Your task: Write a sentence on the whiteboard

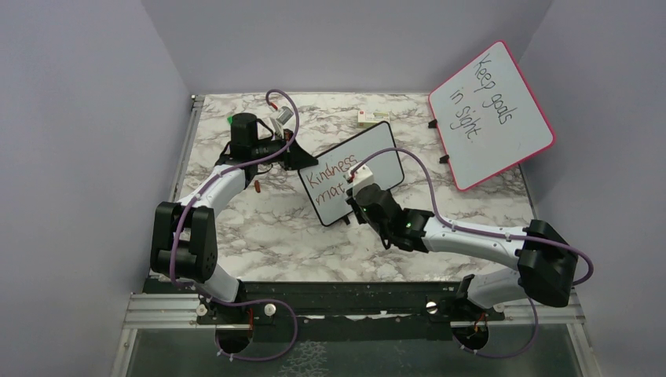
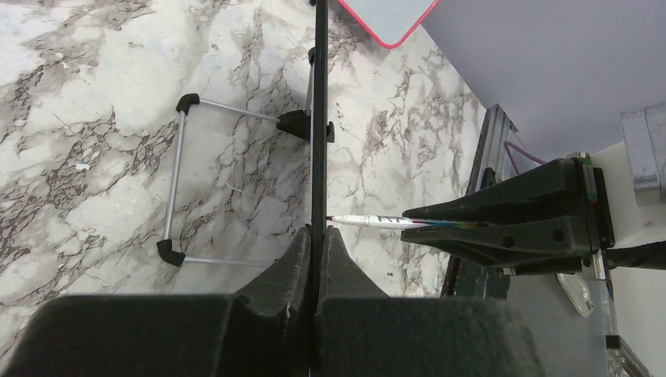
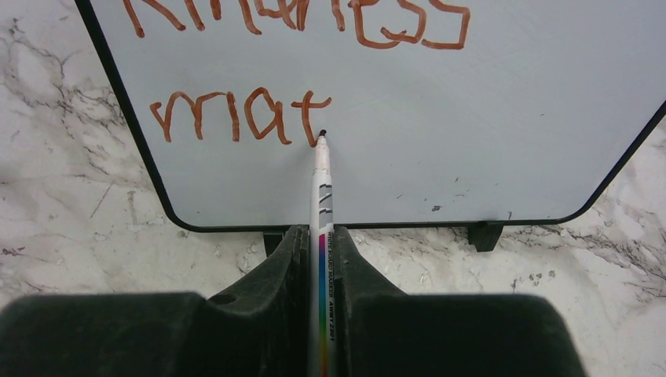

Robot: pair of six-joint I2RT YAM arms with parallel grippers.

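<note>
Writing second line of sentence (image 3: 236, 118): "Kindness" done, "mat" down, marker (image 3: 322, 177) tip touching whiteboard (image 3: 487, 110) at foot of the t. Jaws of right gripper (image 3: 320, 236) clamped on marker; jaws of left gripper (image 2: 317, 236) pinching whiteboard's side edge, it stands mid-table. Next: lift tip, shift right, form second "t" with light pressure. Marble-patterned table (image 1: 259, 228); pink-framed board (image 1: 503, 126) at far right corner; plain grey walls (image 1: 78, 118).

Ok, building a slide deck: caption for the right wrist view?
Right gripper holding a marker, tip on the whiteboard, the unfinished sentence reading "Kindness mat".
</note>
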